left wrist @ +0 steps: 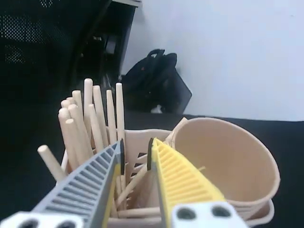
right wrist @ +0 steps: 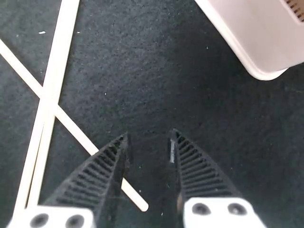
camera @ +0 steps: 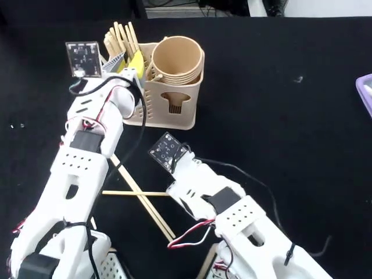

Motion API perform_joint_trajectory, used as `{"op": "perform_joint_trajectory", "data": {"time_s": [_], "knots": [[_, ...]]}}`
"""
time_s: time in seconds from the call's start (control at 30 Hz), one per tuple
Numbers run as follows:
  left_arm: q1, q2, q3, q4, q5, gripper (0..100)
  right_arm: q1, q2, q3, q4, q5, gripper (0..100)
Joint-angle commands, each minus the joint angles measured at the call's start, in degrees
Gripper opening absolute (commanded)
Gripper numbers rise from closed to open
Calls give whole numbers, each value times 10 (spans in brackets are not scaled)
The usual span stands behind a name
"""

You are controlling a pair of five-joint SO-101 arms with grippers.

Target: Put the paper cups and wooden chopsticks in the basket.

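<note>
A beige basket (camera: pixel 174 102) stands at the back of the black table. Stacked paper cups (camera: pixel 177 58) fill one side of it, and several wooden chopsticks (camera: pixel 121 38) stand upright in the other. My left gripper (left wrist: pixel 135 154) is right by those chopsticks (left wrist: pixel 90 118) beside the cups (left wrist: pixel 228 161); it is open by a narrow gap with nothing held. My right gripper (right wrist: pixel 148 147) is open low over the table. One loose chopstick (right wrist: pixel 71 126) runs under one of its fingers and crosses two more (right wrist: pixel 50 95). The loose chopsticks (camera: pixel 139 195) lie crossed between the arms.
A corner of the basket (right wrist: pixel 256 38) lies beyond the right gripper. A purple object (camera: pixel 365 90) sits at the table's far right edge. The right arm (camera: pixel 232 215) rises from the front edge, and open black cloth stretches to its right.
</note>
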State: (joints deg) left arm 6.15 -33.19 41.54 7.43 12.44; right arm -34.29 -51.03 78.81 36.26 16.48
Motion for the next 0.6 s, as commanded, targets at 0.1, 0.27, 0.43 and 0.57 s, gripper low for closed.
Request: {"op": "perform_joint_trajectory", "data": {"time_s": [0.1,0.27,0.43,0.57], "knots": [[-38,-155,-56,202,1,115,10,-20,-12,8,0,130],[-122,-309,15,339,0,119,6,-20,-45,60,-1,131],[-201,-441,154,355,0,120,-69,-18,-66,103,-4,132],[-230,-503,251,354,1,120,-125,-16,-68,116,-4,175]]}}
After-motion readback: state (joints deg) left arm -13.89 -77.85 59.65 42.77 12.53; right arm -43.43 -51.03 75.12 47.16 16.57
